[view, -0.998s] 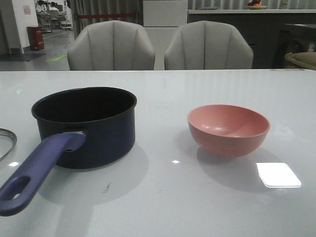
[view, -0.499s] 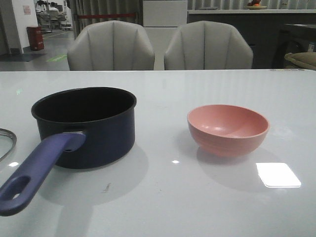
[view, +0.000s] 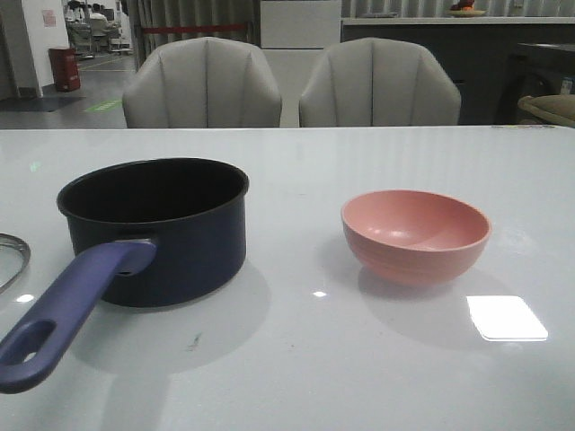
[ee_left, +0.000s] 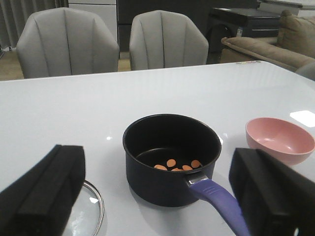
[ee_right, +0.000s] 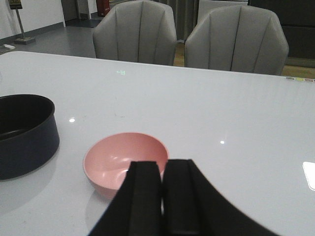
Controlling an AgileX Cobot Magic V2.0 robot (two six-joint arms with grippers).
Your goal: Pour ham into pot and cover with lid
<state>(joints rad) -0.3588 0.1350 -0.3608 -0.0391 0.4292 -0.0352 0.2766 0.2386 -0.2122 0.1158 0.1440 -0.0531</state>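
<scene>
The dark navy pot (view: 157, 229) stands at the left of the table, its purple-blue handle (view: 67, 310) pointing toward me. The left wrist view shows several orange-pink ham chunks (ee_left: 177, 165) on the pot's (ee_left: 170, 157) black bottom. Only an edge of the glass lid (view: 11, 259) shows at the far left; it lies flat beside the pot (ee_left: 88, 211). The pink bowl (view: 415, 235) stands empty at the right (ee_right: 125, 160). My left gripper (ee_left: 157, 196) is open and empty, hanging back from the pot. My right gripper (ee_right: 162, 196) is shut and empty, near the bowl.
Two grey chairs (view: 202, 85) stand behind the table's far edge. A bright light patch (view: 506, 318) lies on the glossy table in front of the bowl. Neither arm shows in the front view.
</scene>
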